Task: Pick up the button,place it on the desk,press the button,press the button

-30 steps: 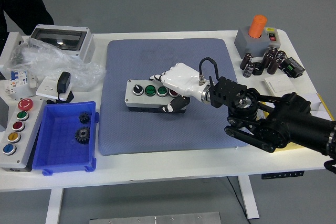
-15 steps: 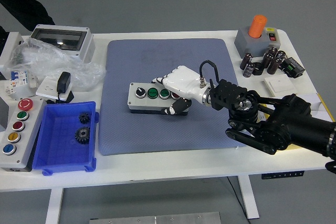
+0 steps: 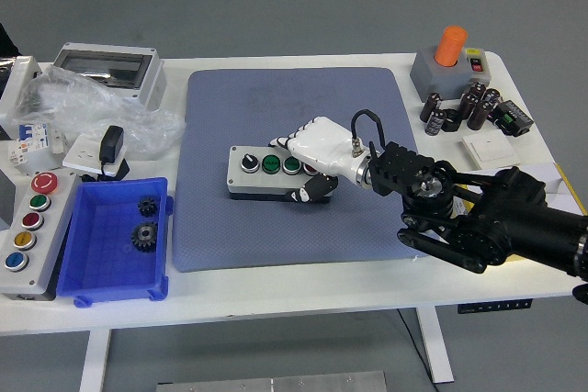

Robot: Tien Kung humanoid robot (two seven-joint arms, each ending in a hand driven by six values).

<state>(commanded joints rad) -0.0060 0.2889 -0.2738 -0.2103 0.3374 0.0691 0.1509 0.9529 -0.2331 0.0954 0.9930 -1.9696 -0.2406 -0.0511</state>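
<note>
— Where is the grey rectangular button box (image 3: 266,172) with its row of round buttons?

— It lies flat near the middle of the blue-grey padded mat (image 3: 294,117) on the white surface (image 3: 303,286). A black selector knob and two green buttons show on top; the box's right end is hidden under the robot hand.

— And the right robot hand (image 3: 312,155)?

— White-shelled, with dark fingertips, it is closed around that right end: fingers (image 3: 285,142) curl over the far edge, and the thumb presses the near side. A fourth button, a red one, sits partly covered by the hand. The black arm (image 3: 487,218) comes in from the right.

— The left one?

— Out of view.

— What else is around?

— Left of the mat, a blue plastic bin (image 3: 96,268) holds two small dark gears (image 3: 145,222). Beside it a second grey control box (image 3: 32,227) with coloured buttons is cut off by the picture's edge. At the far right stands a grey base with an orange cylinder (image 3: 450,48), near a cluster of dark capacitors (image 3: 459,109).
</note>
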